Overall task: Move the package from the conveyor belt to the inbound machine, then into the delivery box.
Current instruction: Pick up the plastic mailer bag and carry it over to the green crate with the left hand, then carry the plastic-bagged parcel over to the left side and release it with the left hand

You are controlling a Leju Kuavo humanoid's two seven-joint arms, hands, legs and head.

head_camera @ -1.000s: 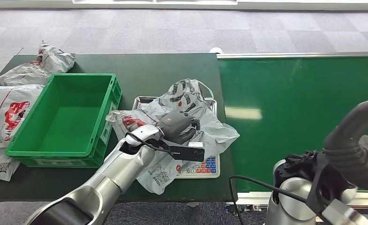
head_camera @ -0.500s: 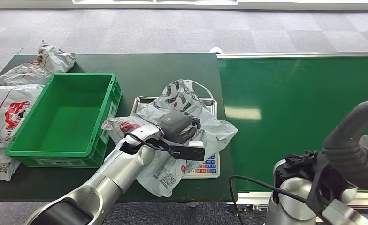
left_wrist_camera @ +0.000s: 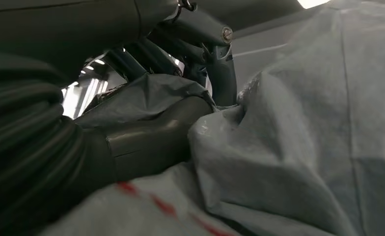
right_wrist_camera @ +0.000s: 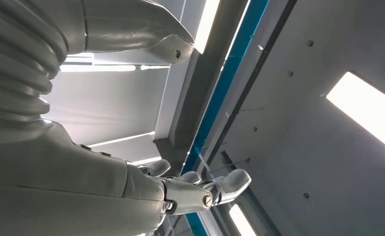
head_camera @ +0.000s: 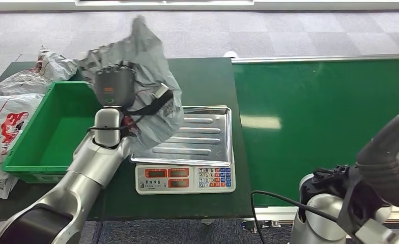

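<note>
The left hand (head_camera: 115,85) is being held high, its fingers clamped on the grey package (head_camera: 151,96), which is being carried in the air between the scale (head_camera: 186,178) and the green crate (head_camera: 50,137). In the left wrist view the thumb (left_wrist_camera: 151,142) is being pressed into the crumpled plastic of the bag. Half a second ago the package was still lying on the scale's metal tray (head_camera: 197,137) with the hand closing over it; now it has been lifted off and swung toward the crate, and the tray is being left bare. By this, the weighing step is judged finished, and the drop into the crate is what remains. The package is hanging from the hand and trailing toward the tray side, with its upper end beyond the crate's far right corner; it is not yet inside. The right hand (right_wrist_camera: 200,191) is being kept idle, fingers spread and holding nothing, low beside the green conveyor belt (head_camera: 324,117). Other bags (head_camera: 14,119) are lying on the tabletop (head_camera: 197,76) beside the crate.
</note>
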